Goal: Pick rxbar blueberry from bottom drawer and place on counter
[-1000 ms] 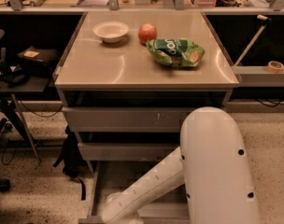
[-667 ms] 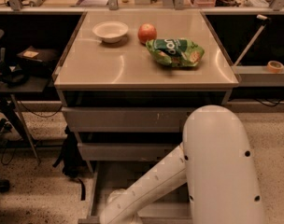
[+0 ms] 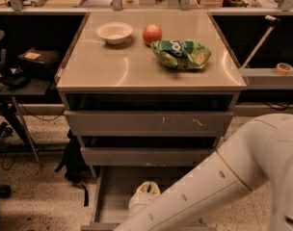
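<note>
while the arm (image 3: 199, 191) slants down from the right, well below the counter (image 3: 137, 69), the gripper (image 3: 145, 190) sits low inside the pulled-out bottom drawer (image 3: 112, 196), under the counter's front edge; it is shut, but whether it is holding anything cannot be told; the blueberry bar is not to be seen, most likely hidden in the drawer beneath the gripper or arm; on the counter a white bowl (image 3: 114, 32) and an apple (image 3: 152, 34) stand toward the back, and a green chip bag (image 3: 181, 54) lies right of centre; the step in hand looks like the grasp; done well, it means closing across the bar's narrow sides, then lifting straight up, clear of the drawer fronts (image 3: 149, 123) under the counter, before swinging to the counter's bare front left.
</note>
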